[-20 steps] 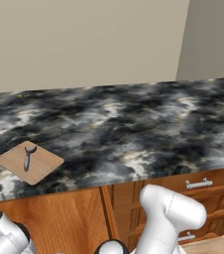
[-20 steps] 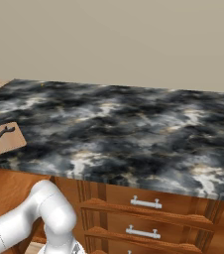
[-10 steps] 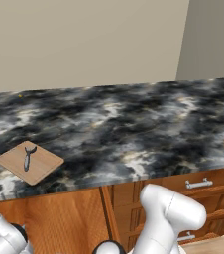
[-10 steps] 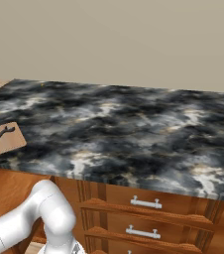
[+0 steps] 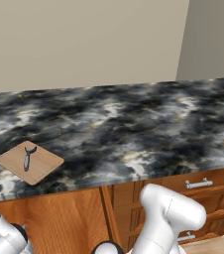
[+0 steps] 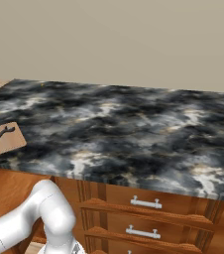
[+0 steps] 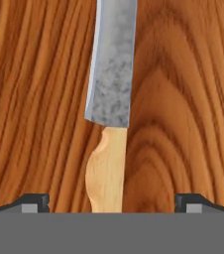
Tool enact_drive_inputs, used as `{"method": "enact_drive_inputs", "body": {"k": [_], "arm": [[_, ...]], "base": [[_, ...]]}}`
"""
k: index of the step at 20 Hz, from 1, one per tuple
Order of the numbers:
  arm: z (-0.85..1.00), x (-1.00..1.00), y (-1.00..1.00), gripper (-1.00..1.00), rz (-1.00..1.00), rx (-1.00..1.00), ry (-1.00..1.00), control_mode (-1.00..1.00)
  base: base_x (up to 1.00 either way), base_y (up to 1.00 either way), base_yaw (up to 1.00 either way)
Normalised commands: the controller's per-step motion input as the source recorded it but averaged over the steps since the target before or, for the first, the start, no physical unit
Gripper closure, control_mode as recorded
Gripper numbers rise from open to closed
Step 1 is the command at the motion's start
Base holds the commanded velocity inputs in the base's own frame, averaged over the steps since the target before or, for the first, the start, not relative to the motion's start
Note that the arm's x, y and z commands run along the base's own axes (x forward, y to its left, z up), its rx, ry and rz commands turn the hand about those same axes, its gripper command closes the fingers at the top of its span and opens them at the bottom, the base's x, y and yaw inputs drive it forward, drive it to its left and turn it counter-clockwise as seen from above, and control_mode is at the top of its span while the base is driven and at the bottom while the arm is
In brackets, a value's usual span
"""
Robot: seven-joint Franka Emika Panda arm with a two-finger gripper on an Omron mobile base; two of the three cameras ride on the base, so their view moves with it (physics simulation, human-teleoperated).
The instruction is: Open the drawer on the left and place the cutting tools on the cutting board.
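Knife [image 7: 109, 99] is seen in the hand view lying flat on reddish-brown wood, judged to be the drawer [image 7: 39, 74] floor. Its light wooden handle points toward the cam, the grey blade runs away toward the top of the view, so the long axis lies roughly along the viewing direction, at right angles to the line joining the two fingertips [image 7: 32, 202]. Gripper [image 7: 111, 206] is spread wide: one tip sits well to each side of the handle, neither touching it, nothing held. Handle is centred between them, a bit nearer the left-of-view tip. The coming move is judged to turn on this: handle is already straddled, so a descent and close across its width should do, w/o much re-aiming.

Peeler [image 5: 28, 157] is seen in the left base view on the cutting board [image 5: 44, 166], near the counter [image 5: 134, 129] front edge at far left. Same board [image 6: 10, 144] shows at the left edge of the right base view. So approx. half is judged done; the knife must be carried up and forward to the board.
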Motion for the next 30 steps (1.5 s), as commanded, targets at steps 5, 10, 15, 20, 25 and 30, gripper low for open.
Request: {"method": "enact_drive_inputs", "body": {"k": [5,10,15,20,25,30], "arm": [[-0.09,0.00,0.00,-1.00,0.00,0.00,-0.02,-1.00],[-0.14,0.00,0.00,-1.00,0.00,0.00,-0.01,-1.00],[-0.21,0.00,0.00,-1.00,0.00,0.00,0.00,-1.00],[-0.25,0.00,0.00,-1.00,0.00,0.00,0.00,-1.00],[-0.26,-0.09,0.00,1.00,0.00,0.00,0.00,-1.00],[-0.27,-0.12,0.00,1.00,0.00,0.00,0.00,-1.00]], "base": [[0.00,0.00,0.00],[0.00,0.00,0.00],[0.00,0.00,0.00],[0.00,0.00,0.00],[0.00,0.00,0.00],[0.00,0.00,0.00]]}}
